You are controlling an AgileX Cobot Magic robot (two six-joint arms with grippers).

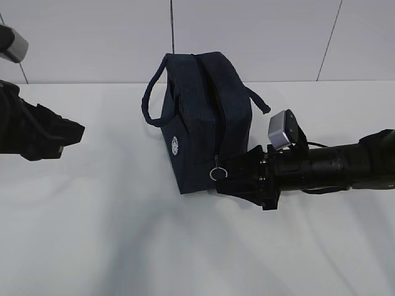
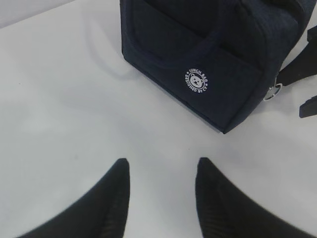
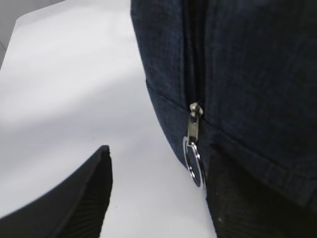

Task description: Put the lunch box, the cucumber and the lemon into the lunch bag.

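Standing: the lunch bag [image 1: 200, 120] sits upright on the white table [image 1: 111, 234], zipper closed along its top and down the near end.
Right gripper: right gripper [image 1: 229, 177] lies low along the table at the bag's near end, jaws spread apart and grasping nothing.
Ring pull: the silver ring pull [image 3: 194, 161] hangs from the zipper slider at the bottom of the zip, inside the gap between the right jaws and just beside the jaw that lies against the bag; the wrist view does not settle whether ring and jaw touch.
Right fingers: one finger [image 3: 74, 198] sits out over bare table, well clear of the fabric; the other is pressed up close under the bag's lower seam.
Left gripper: left gripper [image 2: 161, 171] hovers over bare table, jaws released with a clear gap and nothing between them.
Bag from the left jaws: ahead of the tips and off to one side, well apart from them, with its round white logo [image 2: 197, 81] facing that camera.
Handles: two loop handles [image 1: 154, 92] droop to either side of the bag's top.
Other task items: lunch box, cucumber and lemon do not show in any view.
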